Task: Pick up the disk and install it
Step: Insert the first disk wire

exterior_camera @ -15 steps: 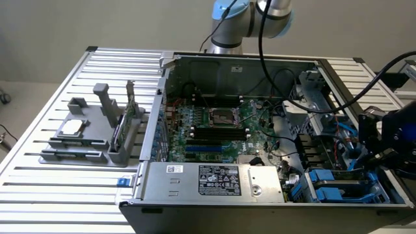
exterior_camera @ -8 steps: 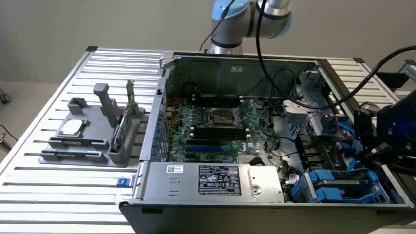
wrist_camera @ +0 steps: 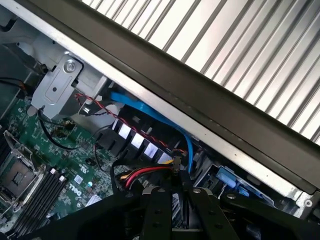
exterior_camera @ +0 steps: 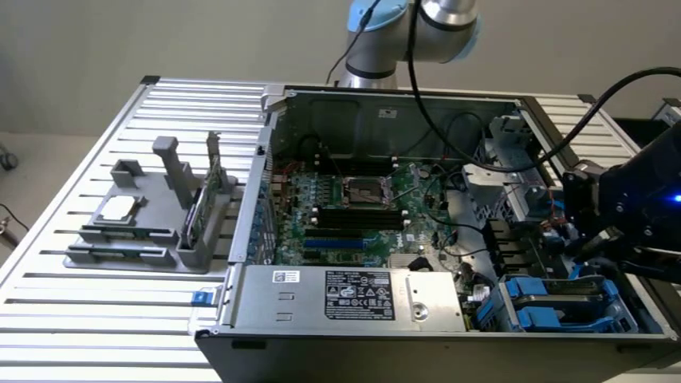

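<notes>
Inside the open computer case point(exterior_camera: 319, 331), the hand point(wrist_camera: 178, 196) clamps a cable point(exterior_camera: 569, 281) just beneath it.

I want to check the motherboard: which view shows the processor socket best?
The exterior view: the processor socket sits whole and unobstructed mid-board. The wrist view catches the processor socket obliquely, partly cut off.

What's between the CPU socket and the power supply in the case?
In the exterior view, long black slots and then a blue slot on the green motherboard lie between the CPU socket and the power supply.
</notes>
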`<state>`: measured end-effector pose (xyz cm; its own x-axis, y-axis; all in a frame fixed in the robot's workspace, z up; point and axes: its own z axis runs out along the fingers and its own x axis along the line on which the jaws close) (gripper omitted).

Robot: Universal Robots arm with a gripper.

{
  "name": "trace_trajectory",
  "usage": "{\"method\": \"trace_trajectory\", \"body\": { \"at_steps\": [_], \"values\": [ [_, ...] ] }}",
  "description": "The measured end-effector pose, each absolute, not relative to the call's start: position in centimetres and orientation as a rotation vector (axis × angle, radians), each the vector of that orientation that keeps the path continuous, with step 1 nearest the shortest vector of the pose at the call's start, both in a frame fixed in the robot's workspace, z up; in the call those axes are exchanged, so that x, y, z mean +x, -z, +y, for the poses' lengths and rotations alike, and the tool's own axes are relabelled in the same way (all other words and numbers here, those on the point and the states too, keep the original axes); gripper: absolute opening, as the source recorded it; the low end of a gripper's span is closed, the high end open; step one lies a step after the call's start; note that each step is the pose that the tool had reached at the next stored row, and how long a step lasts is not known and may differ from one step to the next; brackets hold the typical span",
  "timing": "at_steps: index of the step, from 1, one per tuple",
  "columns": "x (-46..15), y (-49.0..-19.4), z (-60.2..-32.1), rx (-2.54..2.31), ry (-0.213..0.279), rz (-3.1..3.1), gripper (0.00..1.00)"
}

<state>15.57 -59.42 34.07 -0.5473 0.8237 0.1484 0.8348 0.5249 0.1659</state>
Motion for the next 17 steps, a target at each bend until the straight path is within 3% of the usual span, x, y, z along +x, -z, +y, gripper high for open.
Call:
{"method": "trace_trajectory", "body": {
  "at_steps": [6,17],
  "values": [
    [15.31,-34.07,-58.57,-1.468,0.323,-2.693,0.18],
    [15.27,-34.07,-58.31,-1.509,0.227,-2.657,0.18]
  ]
}}
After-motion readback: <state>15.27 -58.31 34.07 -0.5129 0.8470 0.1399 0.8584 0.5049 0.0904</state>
